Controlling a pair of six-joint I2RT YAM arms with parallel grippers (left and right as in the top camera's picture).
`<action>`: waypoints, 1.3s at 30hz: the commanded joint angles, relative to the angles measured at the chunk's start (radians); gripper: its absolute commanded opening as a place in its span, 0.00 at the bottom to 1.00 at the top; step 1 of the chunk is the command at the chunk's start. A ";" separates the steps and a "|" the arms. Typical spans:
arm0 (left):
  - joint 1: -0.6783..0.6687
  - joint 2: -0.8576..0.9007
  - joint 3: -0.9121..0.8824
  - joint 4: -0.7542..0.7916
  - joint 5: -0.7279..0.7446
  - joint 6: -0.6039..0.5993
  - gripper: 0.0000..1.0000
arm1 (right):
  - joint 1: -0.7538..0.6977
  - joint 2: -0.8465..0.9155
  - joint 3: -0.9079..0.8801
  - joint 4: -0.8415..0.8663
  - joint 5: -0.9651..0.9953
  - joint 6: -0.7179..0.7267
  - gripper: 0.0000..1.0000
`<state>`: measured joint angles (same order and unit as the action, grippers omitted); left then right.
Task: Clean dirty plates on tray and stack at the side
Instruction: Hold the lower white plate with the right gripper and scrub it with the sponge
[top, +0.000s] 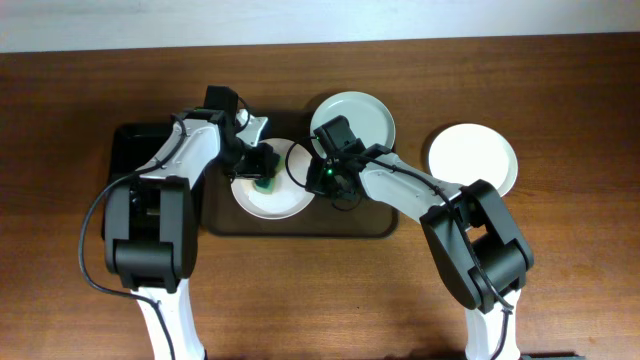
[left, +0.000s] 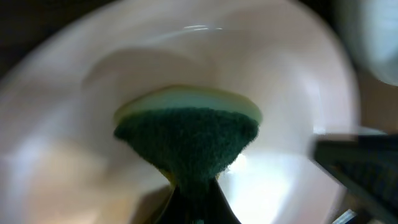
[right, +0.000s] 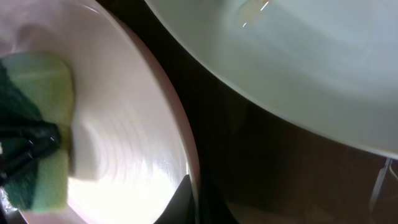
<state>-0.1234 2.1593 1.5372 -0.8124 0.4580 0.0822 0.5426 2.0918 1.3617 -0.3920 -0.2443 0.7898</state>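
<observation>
At the tip of the left gripper (top: 262, 172): closed narrow on a green sponge (top: 265, 185), pinched at the waist, with the pad fanned out beyond the fingers, dark scouring face toward the wrist camera and a paler foam layer behind. Pressed down onto the scrubbed plate (top: 270, 203), roughly at its centre, probably for wiping the shallow well rather than the rim. Too blurred in the left wrist view for any judgement on leftover smears. Across at 3 o'clock on the same plate, met by the right gripper (top: 322, 178), drawn in narrow on the rim as far as can be judged, with one dark finger (right: 186, 199) hard against the rim's edge in the right wrist view. Most likely a brace, to stop the plate sliding or spinning under the sponge. Outward again: seated on the brown tray (top: 300, 228), left of its middle, with the far plate (top: 355, 115) at 1 o'clock from it, near the tray's far right corner and seemingly awaiting its turn. Off the tray at 3 o'clock, flat on the table (top: 560, 280), the side plate (top: 472, 158), plain white from above and probably the base of the stack. At 9 o'clock, just beside the brown tray and partly under the left arm, the black tray (top: 125, 150).
</observation>
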 joint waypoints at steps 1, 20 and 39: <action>-0.011 0.038 -0.021 0.005 0.174 0.096 0.01 | 0.006 0.015 0.006 0.001 -0.010 -0.007 0.04; -0.001 0.038 -0.021 -0.169 -0.133 0.125 0.01 | 0.006 0.015 0.006 0.000 -0.010 -0.015 0.04; -0.028 0.038 0.223 -0.351 -0.515 -0.306 0.01 | 0.006 0.015 0.006 0.005 -0.015 -0.025 0.04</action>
<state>-0.1360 2.1872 1.7615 -1.1347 0.0090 -0.1474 0.5457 2.0975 1.3643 -0.3836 -0.2600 0.7769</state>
